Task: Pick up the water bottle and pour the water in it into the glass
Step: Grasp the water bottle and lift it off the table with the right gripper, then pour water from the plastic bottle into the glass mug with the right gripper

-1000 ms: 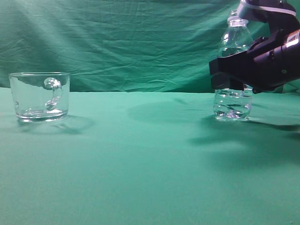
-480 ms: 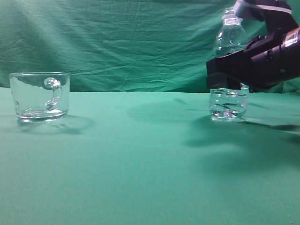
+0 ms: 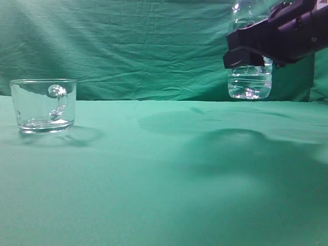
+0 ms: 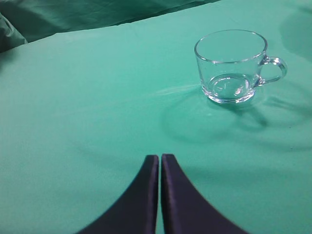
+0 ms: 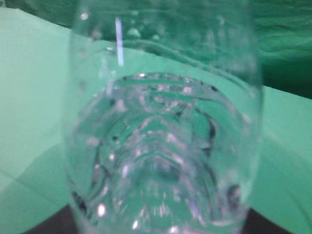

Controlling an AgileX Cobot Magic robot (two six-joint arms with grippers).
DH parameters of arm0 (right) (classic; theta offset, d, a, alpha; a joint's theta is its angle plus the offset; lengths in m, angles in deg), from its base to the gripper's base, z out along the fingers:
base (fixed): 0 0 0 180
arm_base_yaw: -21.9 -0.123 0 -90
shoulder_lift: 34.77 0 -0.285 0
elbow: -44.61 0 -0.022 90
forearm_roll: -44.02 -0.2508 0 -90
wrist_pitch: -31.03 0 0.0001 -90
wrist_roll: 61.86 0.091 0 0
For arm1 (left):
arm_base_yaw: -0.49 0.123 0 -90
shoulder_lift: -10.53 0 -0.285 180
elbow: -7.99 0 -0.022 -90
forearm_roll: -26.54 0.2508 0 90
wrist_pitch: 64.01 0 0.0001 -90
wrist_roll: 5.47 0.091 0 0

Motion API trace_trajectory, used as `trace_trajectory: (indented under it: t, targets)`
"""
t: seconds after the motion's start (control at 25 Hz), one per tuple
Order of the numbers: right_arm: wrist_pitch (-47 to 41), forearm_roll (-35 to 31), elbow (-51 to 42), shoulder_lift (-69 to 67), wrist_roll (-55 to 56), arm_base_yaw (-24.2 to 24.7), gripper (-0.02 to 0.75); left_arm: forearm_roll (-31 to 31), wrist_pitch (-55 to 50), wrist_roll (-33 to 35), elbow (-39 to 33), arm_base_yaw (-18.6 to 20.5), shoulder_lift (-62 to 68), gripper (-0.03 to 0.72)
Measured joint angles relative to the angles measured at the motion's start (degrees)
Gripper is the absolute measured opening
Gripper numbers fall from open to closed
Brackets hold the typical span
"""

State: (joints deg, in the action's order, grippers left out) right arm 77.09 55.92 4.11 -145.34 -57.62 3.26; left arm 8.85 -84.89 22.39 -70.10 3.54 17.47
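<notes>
The water bottle (image 3: pixel 249 82) is clear and ribbed. It hangs in the air at the upper right of the exterior view, its top cut off by the frame edge. My right gripper (image 3: pixel 248 54) is shut on its middle. Water (image 3: pixel 249 91) fills its lower part. In the right wrist view the bottle (image 5: pixel 163 131) fills the middle of the frame, and the jaw tips show on both sides of it at the bottom edge. The glass (image 3: pixel 44 105), a clear mug with a handle, stands at the far left of the table, far from the bottle. It also shows in the left wrist view (image 4: pixel 233 66), ahead and right of my shut, empty left gripper (image 4: pixel 160 158).
A green cloth (image 3: pixel 164 174) covers the table and a creased green backdrop (image 3: pixel 128 46) hangs behind it. A wide stretch of bare cloth lies between the glass and the bottle.
My right gripper has lifted the water bottle off the table, up and slightly left. The glass and left gripper have not moved.
</notes>
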Motion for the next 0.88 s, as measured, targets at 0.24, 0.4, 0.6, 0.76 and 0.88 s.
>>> trace_trajectory:
  t: [0.24,0.4,0.6,0.76,0.88]
  targets:
    - [-12.1,11.9,5.4,4.6,3.8,-0.4,0.308,0.0,0.0,0.0,0.0,0.0,0.0,0.0]
    - [-19.8,17.5,10.6,4.8,7.5,-2.6,0.308,0.0,0.0,0.0,0.0,0.0,0.0,0.0]
    - [-27.5,20.1,17.4,4.3,7.6,-8.7,0.308,0.0,0.0,0.0,0.0,0.0,0.0,0.0]
    - [-32.1,21.0,23.0,1.9,7.2,-11.9,0.308,0.0,0.0,0.0,0.0,0.0,0.0,0.0]
    - [-35.5,22.7,27.4,-1.4,7.2,-13.6,0.308,0.0,0.0,0.0,0.0,0.0,0.0,0.0]
